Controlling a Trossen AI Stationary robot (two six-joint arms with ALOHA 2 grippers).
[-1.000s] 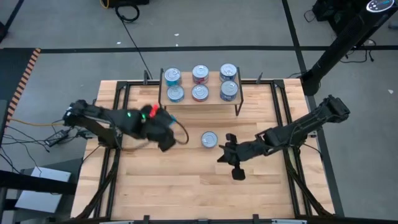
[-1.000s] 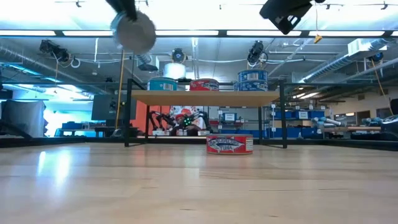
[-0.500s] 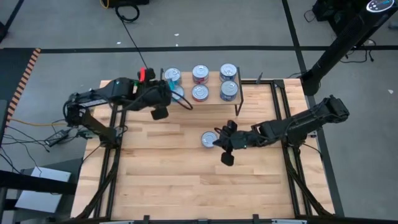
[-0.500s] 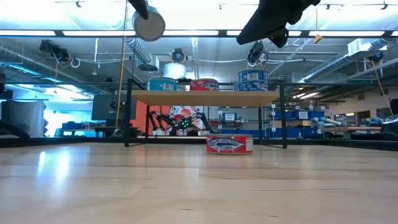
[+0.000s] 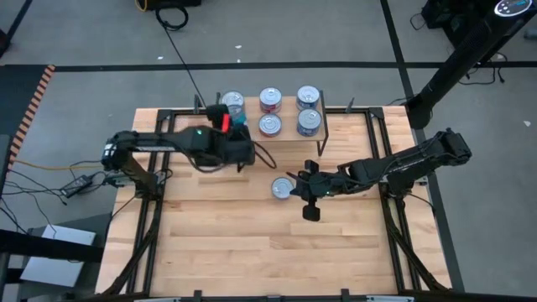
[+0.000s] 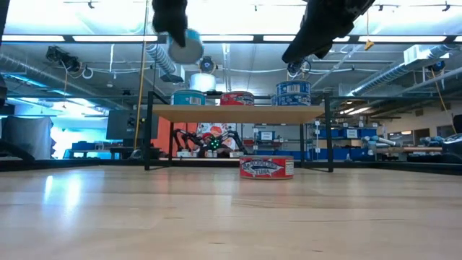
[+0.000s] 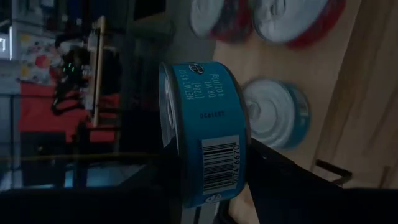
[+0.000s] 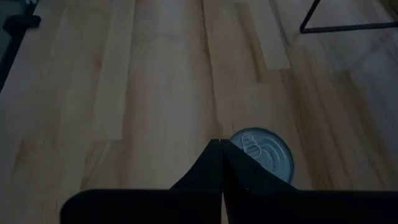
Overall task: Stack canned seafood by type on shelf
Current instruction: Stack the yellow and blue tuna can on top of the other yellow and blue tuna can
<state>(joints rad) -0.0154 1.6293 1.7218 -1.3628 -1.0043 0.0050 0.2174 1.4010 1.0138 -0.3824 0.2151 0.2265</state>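
Note:
My left gripper [image 5: 242, 144] is up in the air at the shelf's [image 5: 289, 139] near left corner, shut on a light-blue can [image 7: 202, 134], which also shows high in the low view [image 6: 186, 47]. The shelf carries light-blue [image 5: 232, 102], red [image 5: 270, 99] and dark-blue [image 5: 308, 95] cans, resting on their flat bottoms. A red-labelled can [image 6: 266, 167] stands on the table in front of the shelf. My right gripper [image 5: 295, 188] hangs shut well above that can's right edge, touching nothing. My left gripper pinches the light-blue can between its two fingers; one finger [image 7: 283, 180] lies against a flat end of the can [image 7: 246, 163], while the other finger is lost in the dark. The can is lifted clear and tilted [image 6: 186, 47], above the level of the shelf's cans.
The shelf's thin black legs [image 6: 327, 133] stand on the wooden table [image 5: 218, 243], which is bare toward its near edge. A black frame [image 5: 155, 151] runs along the table's sides. The room beyond the shelf is cluttered.
My left gripper has carried the light-blue can from the table's left middle toward the far edge and then right to the shelf's left corner, rolling its wrist, so the can's blue side has turned into the low view. My right gripper has moved toward the shelf, near the red can's right edge.

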